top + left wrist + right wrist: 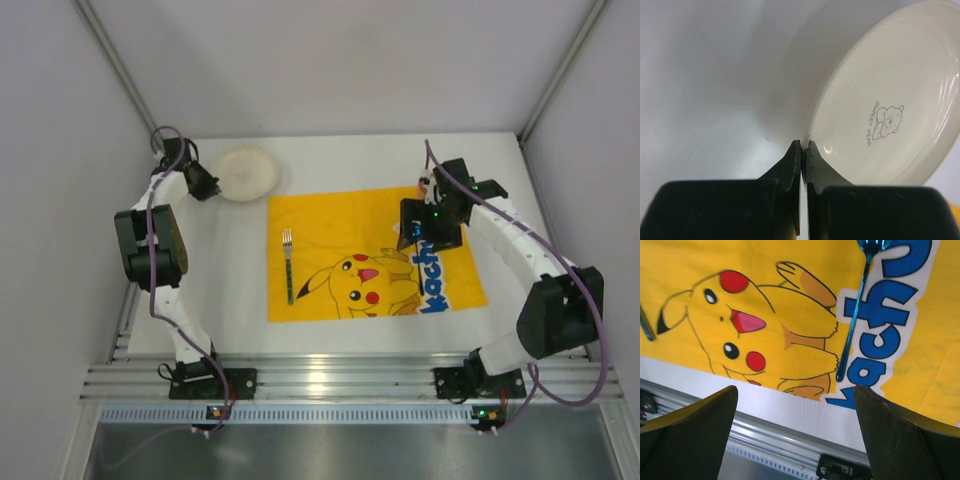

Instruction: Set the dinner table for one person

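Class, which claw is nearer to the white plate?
Left. The left claw sits at the rim of the white plate; the right claw hovers over the yellow mat, far from it.

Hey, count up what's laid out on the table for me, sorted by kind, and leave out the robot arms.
plate: 1
fork: 1
blue utensil, head cut off by the edge of the right wrist view, so spoon or not is unclear: 1
yellow mat: 1
pink object, mostly hidden by the right claw: 1
Total: 5
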Action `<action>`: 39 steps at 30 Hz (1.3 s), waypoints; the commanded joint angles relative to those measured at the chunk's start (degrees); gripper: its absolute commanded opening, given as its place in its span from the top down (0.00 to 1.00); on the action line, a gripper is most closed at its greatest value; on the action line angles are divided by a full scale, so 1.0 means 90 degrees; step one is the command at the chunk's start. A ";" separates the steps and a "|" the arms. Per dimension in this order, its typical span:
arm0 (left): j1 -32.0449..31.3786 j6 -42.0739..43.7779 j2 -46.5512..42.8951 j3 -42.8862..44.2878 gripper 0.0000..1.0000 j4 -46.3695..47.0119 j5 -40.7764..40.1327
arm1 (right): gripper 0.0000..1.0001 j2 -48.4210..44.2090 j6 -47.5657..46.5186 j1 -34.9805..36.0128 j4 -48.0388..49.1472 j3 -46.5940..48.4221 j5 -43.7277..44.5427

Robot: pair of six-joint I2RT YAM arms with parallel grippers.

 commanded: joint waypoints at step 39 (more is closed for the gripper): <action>-0.5167 0.0026 -0.1686 -0.2253 1.00 0.0098 -0.1116 | 0.00 -0.5237 0.0818 -0.0072 -0.0617 -0.1917 -0.0116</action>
